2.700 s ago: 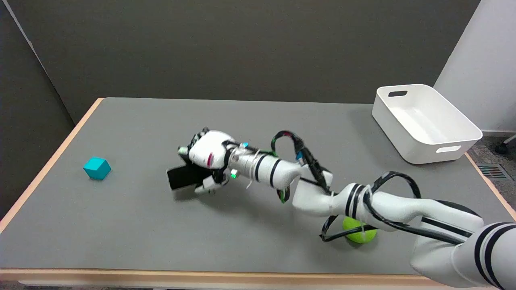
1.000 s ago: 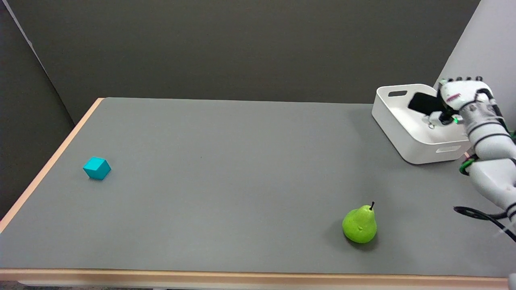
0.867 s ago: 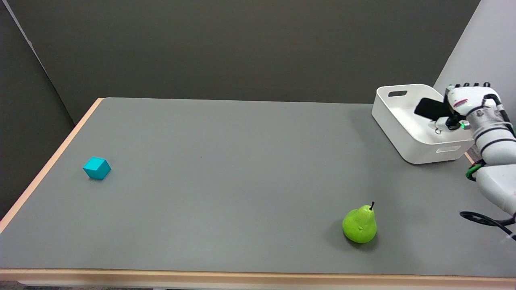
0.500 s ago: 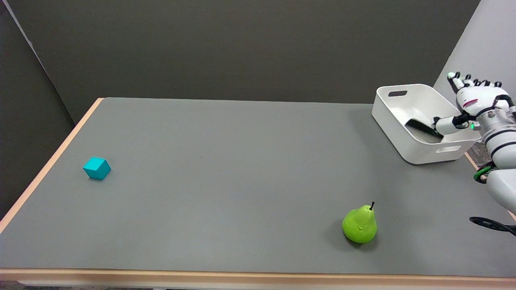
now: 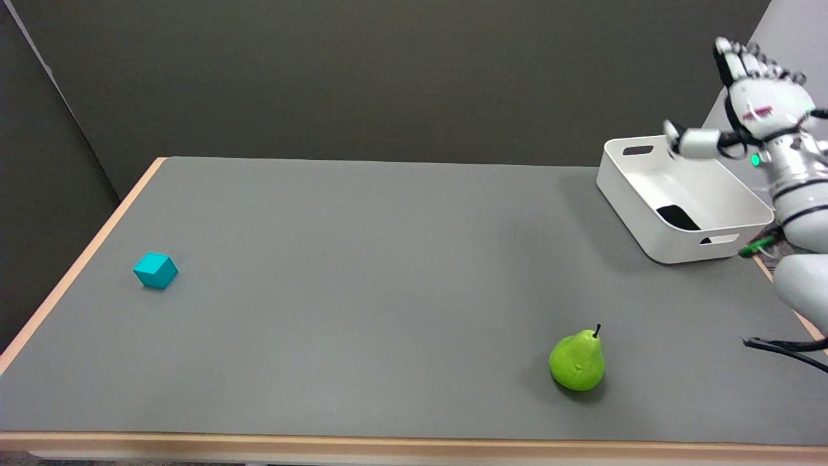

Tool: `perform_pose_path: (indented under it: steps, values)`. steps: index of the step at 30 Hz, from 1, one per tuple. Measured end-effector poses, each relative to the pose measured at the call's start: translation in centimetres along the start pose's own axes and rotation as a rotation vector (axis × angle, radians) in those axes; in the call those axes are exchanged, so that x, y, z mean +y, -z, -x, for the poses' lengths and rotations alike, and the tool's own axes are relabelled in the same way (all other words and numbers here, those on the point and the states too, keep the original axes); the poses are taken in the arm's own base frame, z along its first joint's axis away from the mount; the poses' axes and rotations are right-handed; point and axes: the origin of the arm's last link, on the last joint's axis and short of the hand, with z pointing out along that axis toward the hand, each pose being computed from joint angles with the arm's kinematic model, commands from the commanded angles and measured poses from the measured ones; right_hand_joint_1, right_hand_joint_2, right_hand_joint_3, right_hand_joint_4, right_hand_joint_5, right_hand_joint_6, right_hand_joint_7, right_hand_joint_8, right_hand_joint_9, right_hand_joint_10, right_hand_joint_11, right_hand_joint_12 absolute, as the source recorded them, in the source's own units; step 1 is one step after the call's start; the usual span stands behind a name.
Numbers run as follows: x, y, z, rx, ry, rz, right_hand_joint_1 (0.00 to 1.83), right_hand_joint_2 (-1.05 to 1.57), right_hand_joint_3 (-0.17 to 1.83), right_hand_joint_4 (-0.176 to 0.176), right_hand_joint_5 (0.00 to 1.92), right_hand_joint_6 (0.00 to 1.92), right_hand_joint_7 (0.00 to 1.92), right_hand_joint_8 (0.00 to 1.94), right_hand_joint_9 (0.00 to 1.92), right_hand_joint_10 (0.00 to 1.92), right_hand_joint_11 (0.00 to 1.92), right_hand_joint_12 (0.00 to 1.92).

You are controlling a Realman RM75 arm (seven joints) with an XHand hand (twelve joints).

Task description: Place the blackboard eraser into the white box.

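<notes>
**Eraser in box, hand empty above**

Black eraser point(image 5: 678, 217) lying inside the white box point(image 5: 631, 188), low against the near wall, close to the near handle slot; only part of it visible over the rim. Box at the upper right of the frame, on the far right part of the grey surface point(image 5: 362, 272), near that edge.

Right hand point(image 5: 744, 107) raised in the air at the upper right corner of the frame, above the box's far right side, apart from both box and eraser. Fingers point(image 5: 737, 58) stretched upward and spread, thumb stuck out to the left over the box; nothing held. White forearm running down the right edge of the frame, with a green light at the wrist and a black cable trailing at the lower right.

Green pear point(image 5: 577, 361) upright on the surface at lower right of centre, stem up, well apart from the box. Teal cube point(image 5: 155, 270) at the left of the frame, near the left edge of the surface, well apart from all else.
</notes>
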Motion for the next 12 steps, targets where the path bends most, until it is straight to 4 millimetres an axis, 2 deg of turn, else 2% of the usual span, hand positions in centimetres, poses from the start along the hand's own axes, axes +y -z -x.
perform_pose_path:
  steps: [3,7,8,12]
  values:
    - [-3.0,-0.3,-1.2,0.052,-0.08,-0.08,0.42,0.69,0.94,0.059,0.12,0.33,0.24,0.3,0.23,0.68,0.19,1.3]
    - [-7.6,-0.2,-1.9,0.079,-0.172,-0.201,0.37,0.72,0.99,0.09,0.22,0.48,0.36,0.42,0.31,0.74,0.24,1.32]
    - [-8.5,-0.1,-1.9,0.08,-0.188,-0.226,0.37,0.72,0.99,0.092,0.23,0.5,0.36,0.43,0.31,0.75,0.24,1.33]
    - [-14.8,1.1,-1.9,0.064,-0.302,-0.385,0.42,0.77,0.89,0.1,0.28,0.56,0.43,0.45,0.34,0.81,0.26,1.38]
